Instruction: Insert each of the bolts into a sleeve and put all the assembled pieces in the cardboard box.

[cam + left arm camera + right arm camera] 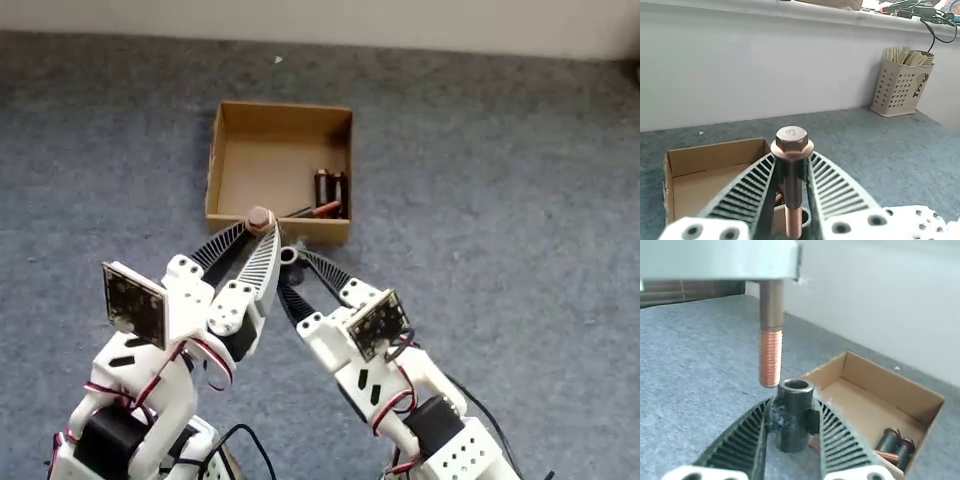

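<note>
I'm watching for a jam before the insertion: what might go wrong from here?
1. The bolt hangs with its tip beside the sleeve opening, not over it. Lowered as is, it would likely hit the rim and tilt the sleeve in the right gripper.
2. The left gripper pinches only the bolt's shank below the head, so a blocked push might slide the bolt upward.

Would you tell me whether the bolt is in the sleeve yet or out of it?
Out. The threaded tip of the bolt hangs beside the rim of the sleeve, whose mouth shows empty.
</note>
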`<state>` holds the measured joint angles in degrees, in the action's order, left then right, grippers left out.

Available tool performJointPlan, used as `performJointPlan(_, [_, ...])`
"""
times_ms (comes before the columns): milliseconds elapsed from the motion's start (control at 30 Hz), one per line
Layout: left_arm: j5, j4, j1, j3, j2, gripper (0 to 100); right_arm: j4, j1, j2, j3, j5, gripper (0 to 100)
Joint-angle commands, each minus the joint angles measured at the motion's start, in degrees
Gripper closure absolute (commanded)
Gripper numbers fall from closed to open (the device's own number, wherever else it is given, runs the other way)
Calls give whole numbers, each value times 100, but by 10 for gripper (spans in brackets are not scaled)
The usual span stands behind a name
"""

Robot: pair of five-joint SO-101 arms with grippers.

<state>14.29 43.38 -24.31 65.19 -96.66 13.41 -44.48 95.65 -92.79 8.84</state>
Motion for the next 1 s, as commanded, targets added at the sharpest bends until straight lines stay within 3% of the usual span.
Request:
performJointPlan(0, [44, -167, -119, -4, -92, 995, -171, -233, 259, 84, 123, 993])
performJointPlan(967, [44, -387, -92, 180, -136, 995, -154, -400, 286, -171, 123, 993])
